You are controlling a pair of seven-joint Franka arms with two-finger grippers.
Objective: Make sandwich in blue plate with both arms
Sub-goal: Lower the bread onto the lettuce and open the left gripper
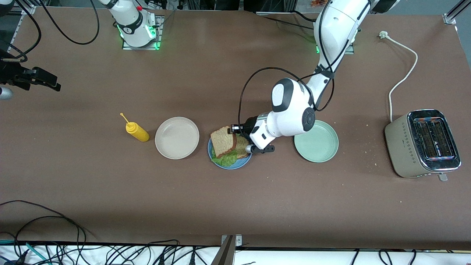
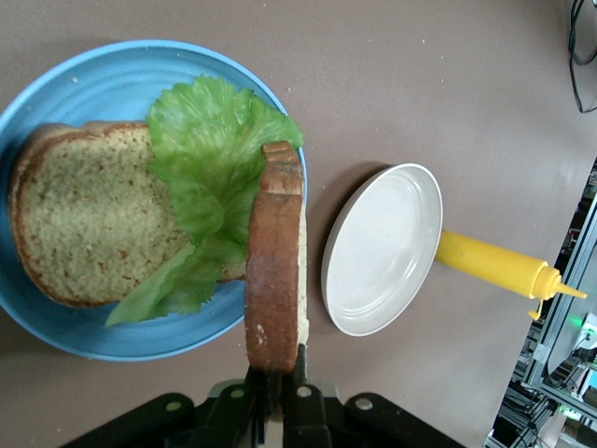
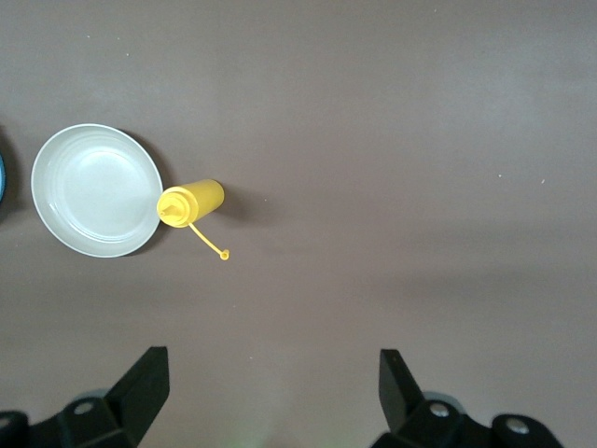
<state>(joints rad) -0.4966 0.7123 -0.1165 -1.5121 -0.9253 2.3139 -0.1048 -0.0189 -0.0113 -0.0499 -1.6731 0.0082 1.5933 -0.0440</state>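
Front view showed the left end effector [image 1: 235, 129] low over the blue plate [image 1: 230, 164], pinched tight on the upper bread slice [image 1: 223, 141], which it held tilted on edge above the plate. On the plate lay the other bread slice [image 2: 89, 219] with the lettuce leaf [image 2: 210, 182] draped across it. That plate sat mid-counter, nearer the camera-side edge than the robots' bases, between the beige plate [image 1: 177, 137] and the pale green plate [image 1: 316, 141]. A yellow squeeze bottle [image 1: 137, 132] stood beside the beige plate. The right end effector [image 3: 270, 383] waited high over bare counter [image 1: 110, 191] near the right arm's end, fingers spread wide, holding nothing. A toaster [image 1: 423, 143] stood near the left arm's end.
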